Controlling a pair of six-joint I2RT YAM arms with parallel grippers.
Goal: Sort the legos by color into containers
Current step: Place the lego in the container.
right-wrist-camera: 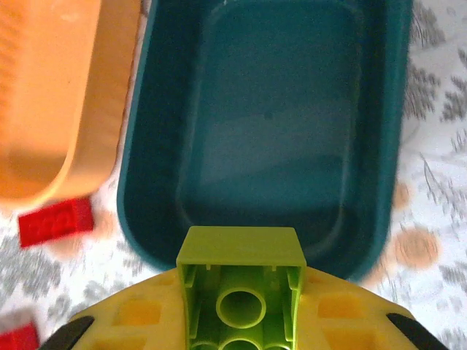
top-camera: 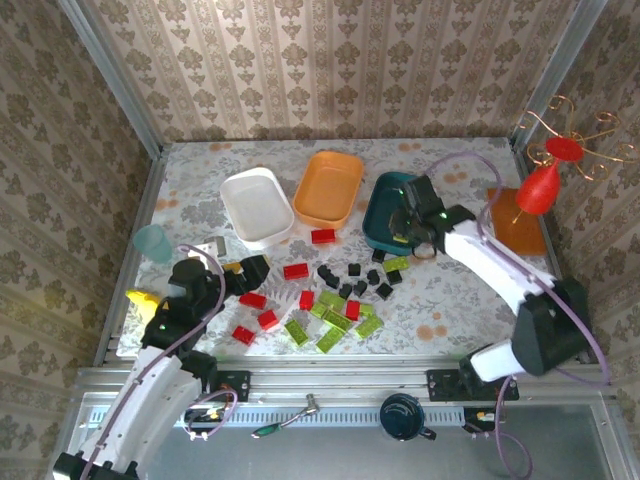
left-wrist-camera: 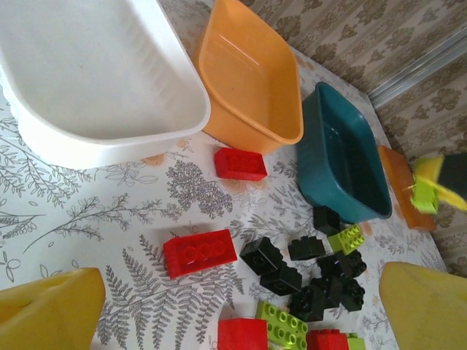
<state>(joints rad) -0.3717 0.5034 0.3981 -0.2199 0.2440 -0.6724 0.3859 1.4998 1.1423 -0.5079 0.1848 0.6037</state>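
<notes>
R gripper (right-wrist-camera: 241, 315) clamps lime brick (right-wrist-camera: 241, 257) btwn jaws, over teal tub (right-wrist-camera: 270, 109) rim. L gripper (top-camera: 248, 272) jaws wide, near red brick (left-wrist-camera: 201, 251).

3 damask-papered walls (top-camera: 330, 60), floral tabletop (top-camera: 190, 190)

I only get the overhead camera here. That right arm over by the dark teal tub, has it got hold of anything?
Observer: Yes. Its wrist camera shows the jaws shut on a lime-green brick, hollow underside facing the lens.
Operator: Is anything in that tub already? The arm blocks my view.
Observer: Nothing that I can see. The dark teal tub shows a bare floor.
Operator: And the left arm?
Observer: Its jaws stand open, yellow fingers wide apart, with a red brick lying on the table ahead between them.
</notes>
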